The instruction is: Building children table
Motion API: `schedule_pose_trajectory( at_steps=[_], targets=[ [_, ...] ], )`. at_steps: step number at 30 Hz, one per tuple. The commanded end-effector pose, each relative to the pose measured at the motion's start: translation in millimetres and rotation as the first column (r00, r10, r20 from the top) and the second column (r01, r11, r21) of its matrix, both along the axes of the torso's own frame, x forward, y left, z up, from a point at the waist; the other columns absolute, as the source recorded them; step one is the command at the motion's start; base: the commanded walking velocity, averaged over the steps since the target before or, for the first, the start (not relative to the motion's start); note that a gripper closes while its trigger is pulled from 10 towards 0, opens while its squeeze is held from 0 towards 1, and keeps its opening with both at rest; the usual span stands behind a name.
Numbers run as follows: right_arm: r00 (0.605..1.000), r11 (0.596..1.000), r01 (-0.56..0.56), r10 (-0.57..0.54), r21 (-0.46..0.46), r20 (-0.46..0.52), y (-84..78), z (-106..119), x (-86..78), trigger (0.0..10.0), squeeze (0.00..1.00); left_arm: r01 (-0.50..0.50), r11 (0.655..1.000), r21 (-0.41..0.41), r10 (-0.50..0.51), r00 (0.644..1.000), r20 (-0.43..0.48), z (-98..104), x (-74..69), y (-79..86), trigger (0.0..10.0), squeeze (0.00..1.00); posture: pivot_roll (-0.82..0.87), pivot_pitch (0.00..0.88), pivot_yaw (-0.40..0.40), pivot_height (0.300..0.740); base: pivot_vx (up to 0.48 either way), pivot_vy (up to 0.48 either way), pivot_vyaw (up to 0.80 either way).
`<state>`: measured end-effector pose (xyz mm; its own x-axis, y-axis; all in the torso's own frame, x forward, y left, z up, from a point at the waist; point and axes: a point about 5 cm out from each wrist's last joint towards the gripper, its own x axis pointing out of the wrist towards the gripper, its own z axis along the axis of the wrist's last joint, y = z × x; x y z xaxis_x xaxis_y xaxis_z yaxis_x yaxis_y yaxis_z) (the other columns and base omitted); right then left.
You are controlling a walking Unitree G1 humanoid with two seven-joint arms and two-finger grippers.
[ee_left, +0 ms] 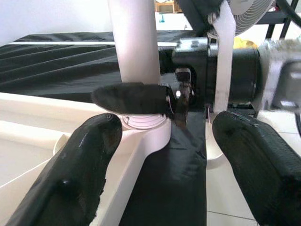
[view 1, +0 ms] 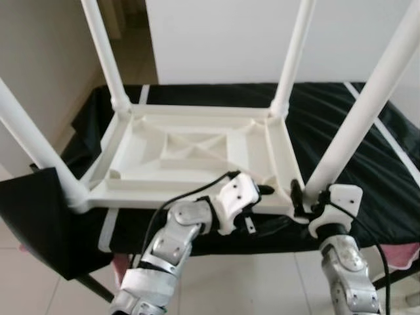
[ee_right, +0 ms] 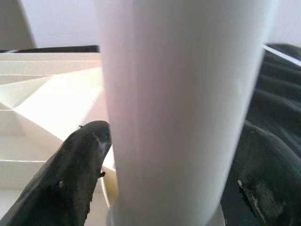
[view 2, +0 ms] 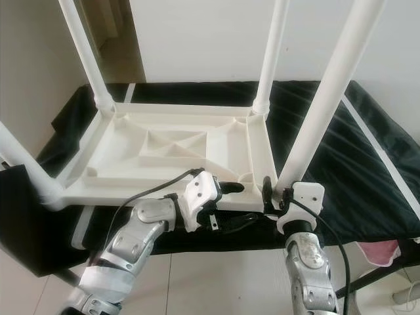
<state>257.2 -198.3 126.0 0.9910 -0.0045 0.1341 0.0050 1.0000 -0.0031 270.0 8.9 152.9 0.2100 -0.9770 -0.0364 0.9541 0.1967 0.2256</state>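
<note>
The tabletop (view 1: 190,157) lies upside down on the black-covered bench (view 1: 341,125), ribbed underside up, with four white legs standing in its corner sockets. The step in hand appears to be seating the near right leg (view 1: 357,115), the one at the tabletop corner closest to the robot's right arm. The right gripper (view 1: 307,197) is at the base of that leg, its fingers (ee_right: 80,165) spread to either side of the tube; whether they press on it cannot be told. The left gripper (ee_left: 160,155) hovers just beside the same corner, fingers wide apart and holding nothing. To do the step well, keep the leg square to the tabletop, grip low near the socket (ee_left: 141,123), and steady the tabletop edge with the left gripper, so that any push or twist does not slide the tabletop over the cloth. The other three legs need no handling.
</note>
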Motion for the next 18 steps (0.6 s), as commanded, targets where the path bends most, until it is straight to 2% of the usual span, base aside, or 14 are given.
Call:
schedule_pose_trajectory(
  at_steps=[1, 7, 14, 15, 16, 17, 18],
  targets=[
    [0.999, 0.999, -0.045, 0.045, -0.006, 0.011, -3.5, 2, 1.5, 10.0, 0.0, -0.013, 1.0, 0.004, 0.013, 1.0, -0.003, -1, -1.9, 0.3, 10.0, 0.0, -0.07, 0.007, 0.016, 0.74, 0.0, 0.0, 0.0],
    [0.991, 0.99, -0.132, 0.132, -0.048, -0.003, -9.2, 4, 7.6, 10.0, 0.0, -0.007, 1.0, 0.003, 0.007, 1.0, -0.01, -1, -3.2, 0.8, 10.0, 0.0, -0.07, 0.01, 0.013, 0.74, 0.0, 0.0, 0.0],
    [0.965, 0.959, -0.261, 0.259, -0.113, -0.031, -13.0, 8, 17.6, 10.0, 0.0, -0.004, 1.0, 0.004, 0.004, 1.0, -0.008, 0, -3.8, -0.1, 10.0, 0.0, -0.07, 0.009, 0.011, 0.74, 0.0, 0.0, 0.0],
    [0.961, 0.952, -0.278, 0.277, -0.126, -0.031, -13.3, 9, 19.5, 6.9, 0.0, -0.005, 1.0, 0.004, 0.005, 1.0, -0.008, 1, -3.7, -0.2, 10.0, 0.0, -0.07, 0.008, 0.01, 0.74, 0.0, 0.0, 0.0],
    [0.961, 0.952, -0.278, 0.277, -0.126, -0.031, -13.3, 9, 19.5, 6.9, 0.0, -0.005, 1.0, 0.004, 0.005, 1.0, -0.008, 1, -3.7, -0.2, 10.0, 0.0, -0.07, 0.008, 0.01, 0.74, 0.0, 0.0, 0.0],
    [0.958, 0.95, -0.286, 0.284, -0.128, -0.032, -14.3, 9, 21.2, 1.9, 0.0, -0.006, 1.0, 0.004, 0.006, 1.0, -0.006, 1, -3.7, -0.3, 10.0, 0.0, -0.06, 0.006, 0.009, 0.74, 0.0, 0.0, 0.0],
    [0.958, 0.95, -0.286, 0.284, -0.128, -0.032, -14.3, 9, 21.2, 1.9, 0.0, -0.006, 1.0, 0.004, 0.006, 1.0, -0.006, 1, -3.7, -0.3, 10.0, 0.0, -0.06, 0.006, 0.009, 0.74, 0.0, 0.0, 0.0]
  ],
)
